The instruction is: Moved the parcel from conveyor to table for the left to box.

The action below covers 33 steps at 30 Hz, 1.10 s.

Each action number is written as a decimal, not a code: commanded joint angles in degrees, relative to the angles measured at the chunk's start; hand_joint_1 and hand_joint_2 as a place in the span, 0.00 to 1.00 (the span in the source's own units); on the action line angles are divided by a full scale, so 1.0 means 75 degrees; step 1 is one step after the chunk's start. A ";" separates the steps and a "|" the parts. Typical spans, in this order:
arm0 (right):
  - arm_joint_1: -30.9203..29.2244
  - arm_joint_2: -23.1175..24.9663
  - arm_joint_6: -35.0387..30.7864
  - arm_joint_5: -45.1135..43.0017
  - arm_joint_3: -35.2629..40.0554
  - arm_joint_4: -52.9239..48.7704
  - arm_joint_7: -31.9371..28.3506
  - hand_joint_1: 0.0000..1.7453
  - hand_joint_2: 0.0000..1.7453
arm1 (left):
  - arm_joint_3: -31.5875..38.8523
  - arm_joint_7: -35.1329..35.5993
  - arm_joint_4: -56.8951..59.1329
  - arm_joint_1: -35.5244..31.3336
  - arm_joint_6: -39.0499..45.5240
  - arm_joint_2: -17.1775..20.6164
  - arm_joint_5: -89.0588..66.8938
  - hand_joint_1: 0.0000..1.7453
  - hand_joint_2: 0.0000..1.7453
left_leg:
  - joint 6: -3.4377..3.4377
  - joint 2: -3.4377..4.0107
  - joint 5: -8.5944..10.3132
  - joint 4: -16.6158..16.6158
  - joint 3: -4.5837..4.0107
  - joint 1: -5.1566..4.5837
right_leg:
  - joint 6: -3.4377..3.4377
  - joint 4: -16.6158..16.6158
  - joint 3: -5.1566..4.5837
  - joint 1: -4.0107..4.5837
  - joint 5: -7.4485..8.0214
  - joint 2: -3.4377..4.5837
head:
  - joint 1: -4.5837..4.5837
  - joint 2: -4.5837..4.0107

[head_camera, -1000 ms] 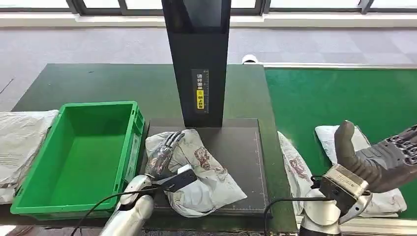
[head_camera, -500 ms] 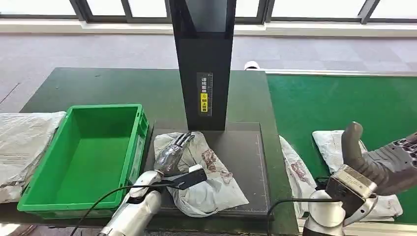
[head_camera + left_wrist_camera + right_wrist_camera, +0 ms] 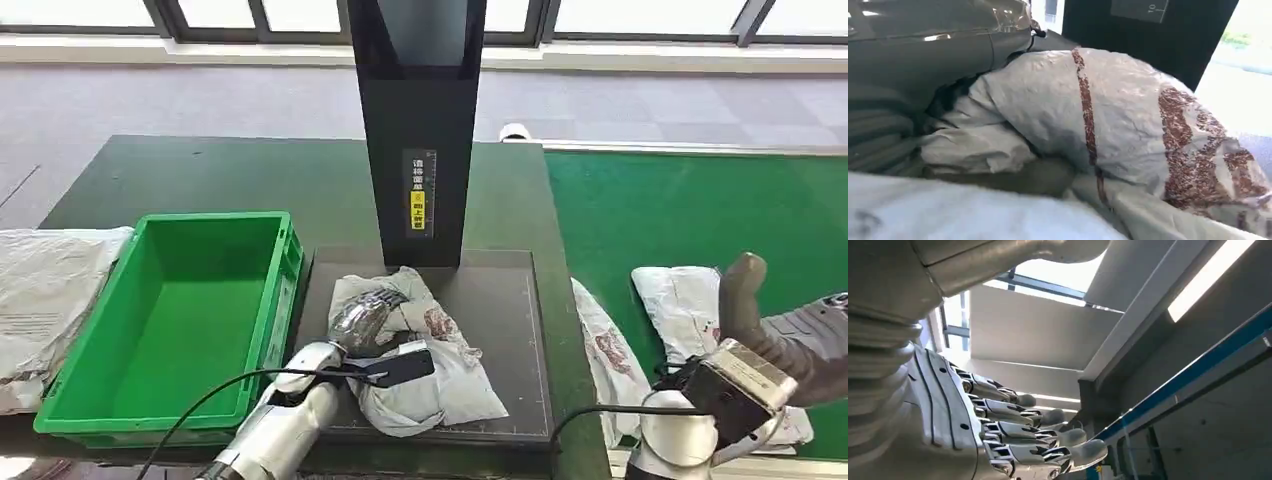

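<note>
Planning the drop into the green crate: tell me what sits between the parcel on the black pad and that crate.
Nothing visible stands between them. The parcel, under the left hand, lies on the black pad directly beside the green crate. Only the crate's own near wall must be cleared, and its interior looks empty.

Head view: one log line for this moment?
left hand: gripping parcel on black platform | right hand: open, raised over conveyor | green crate: empty

Parcel-sorting hall: conveyor (image 3: 700, 200), scanner post (image 3: 417, 130)
</note>
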 commanded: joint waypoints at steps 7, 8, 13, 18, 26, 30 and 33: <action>0.0148 0.0254 0.0017 -0.0371 -0.0609 0.0508 -0.0006 0.00 1.00 | -0.0530 -0.0170 0.0507 0.0314 0.1179 0.0407 -0.0630 1.00 1.00 | -0.0012 0.0006 0.0014 0.0019 -0.0083 0.0012 | -0.0015 0.0017 -0.0084 0.0013 0.0011 0.0006 | 0.0003 0.0000; 0.0148 0.0254 0.0017 -0.0371 -0.0609 0.0508 -0.0006 0.00 1.00 | -0.0530 -0.0170 0.0507 0.0314 0.1179 0.0407 -0.0630 1.00 1.00 | -0.0014 0.0021 0.0030 0.0006 -0.0105 0.0013 | -0.0020 0.0005 -0.0114 0.0014 0.0031 0.0021 | 0.0000 0.0000; 0.0255 0.0254 0.0017 -0.0486 -0.0522 0.0516 -0.0006 0.00 1.00 | -0.0497 -0.0078 0.0137 0.0244 0.0976 0.0468 -0.0712 1.00 1.00 | -0.0024 0.0053 0.0033 -0.0028 -0.0020 0.0017 | -0.0032 -0.0028 -0.0106 0.0020 0.0053 0.0049 | 0.0000 0.0000; 0.0375 0.0254 0.0017 -0.0502 -0.0439 0.0509 -0.0006 0.00 1.00 | -0.0476 0.0082 -0.0180 0.0381 0.1011 0.0540 -0.0903 1.00 1.00 | -0.0026 0.0044 0.0019 -0.0012 0.0002 0.0014 | -0.0028 -0.0010 -0.0087 0.0016 0.0033 0.0041 | 0.0000 0.0000; 0.0577 0.0254 0.0017 -0.0338 -0.0458 0.0377 -0.0006 0.00 1.00 | 0.0136 0.1523 -0.2268 0.0599 0.4264 0.0479 -0.2552 1.00 1.00 | -0.0029 0.0079 0.0010 -0.0004 -0.0014 0.0020 | -0.0032 -0.0001 -0.0123 0.0022 0.0033 0.0075 | 0.0000 0.0000; 0.0655 0.0254 0.0017 -0.0331 -0.0306 0.0500 -0.0006 0.00 1.00 | 0.1146 0.1707 -0.7040 0.1093 0.4264 0.0467 -0.3426 1.00 1.00 | -0.0037 0.0087 0.0022 0.0018 -0.0109 0.0032 | -0.0038 0.0018 -0.0215 0.0034 0.0051 0.0084 | 0.0000 0.0003; 0.0636 0.0254 0.0017 -0.0343 -0.0270 0.0559 -0.0006 0.00 1.00 | 0.1562 0.1681 -0.7780 0.0931 0.4264 0.0541 -0.3368 1.00 1.00 | -0.0043 0.0098 0.0020 0.0033 -0.0149 0.0040 | -0.0044 0.0034 -0.0257 0.0041 0.0061 0.0098 | 0.0003 0.0000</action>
